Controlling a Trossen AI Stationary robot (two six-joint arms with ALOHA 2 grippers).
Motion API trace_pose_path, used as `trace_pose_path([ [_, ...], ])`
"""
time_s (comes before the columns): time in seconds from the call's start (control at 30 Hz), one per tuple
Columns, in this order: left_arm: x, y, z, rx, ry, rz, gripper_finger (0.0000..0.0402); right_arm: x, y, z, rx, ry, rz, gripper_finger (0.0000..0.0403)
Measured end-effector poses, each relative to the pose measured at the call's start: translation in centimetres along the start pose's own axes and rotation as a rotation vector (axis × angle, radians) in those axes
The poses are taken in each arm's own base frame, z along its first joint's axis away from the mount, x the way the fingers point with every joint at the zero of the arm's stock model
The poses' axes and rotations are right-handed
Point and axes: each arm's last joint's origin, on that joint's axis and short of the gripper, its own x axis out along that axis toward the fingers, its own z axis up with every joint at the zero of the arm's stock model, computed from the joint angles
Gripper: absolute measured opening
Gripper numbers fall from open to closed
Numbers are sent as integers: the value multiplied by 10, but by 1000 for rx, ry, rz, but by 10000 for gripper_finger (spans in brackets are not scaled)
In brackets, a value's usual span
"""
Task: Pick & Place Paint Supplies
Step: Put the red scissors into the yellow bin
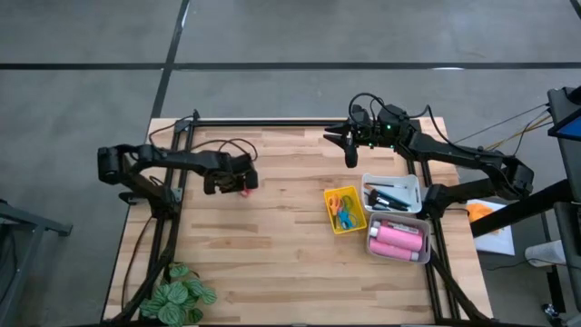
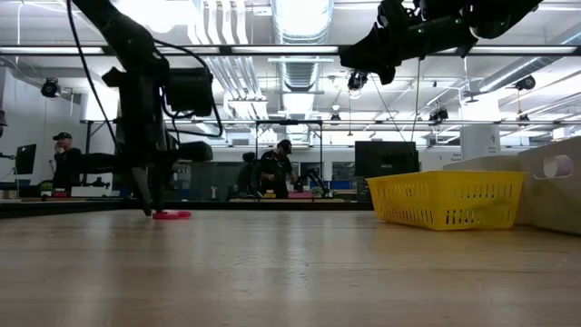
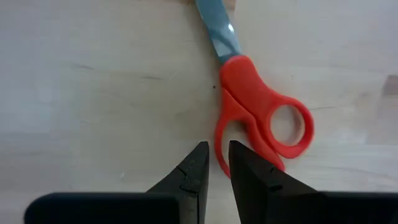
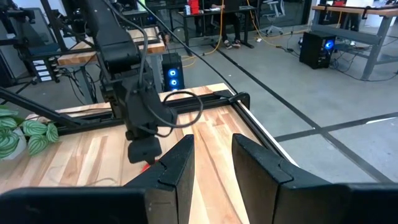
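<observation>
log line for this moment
left gripper: low, by red scissors, none held | right gripper: raised, empty | scissors: on table

Counted: 1 red scissors [image 3: 261, 121] on table, approx. 2 more in 1 yellow tray [image 1: 333, 215]; 2 white trays [image 1: 413, 187]; 2 pink bottles [image 1: 396, 240]; 1 plant [image 1: 180, 296]. Brushes [image 1: 388, 197]: qty unclear.

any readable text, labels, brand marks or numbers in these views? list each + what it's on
None readable in any view.
Pink paint bottles: no label legible.
Red scissors: no visible marking on handles or blade.
Yellow tray: plain mesh, no text.
Background room monitors and signs: too small and blurred to read.
</observation>
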Motion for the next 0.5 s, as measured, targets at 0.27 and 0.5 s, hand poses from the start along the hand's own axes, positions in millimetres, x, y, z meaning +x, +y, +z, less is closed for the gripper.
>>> trace_pose_path([
  [0.27,9,-3,0,27,9,20,65,0,0,0,0,0,0,107],
  [0.5,9,-3,0,30,8,20,12,0,0,0,0,0,0,107],
])
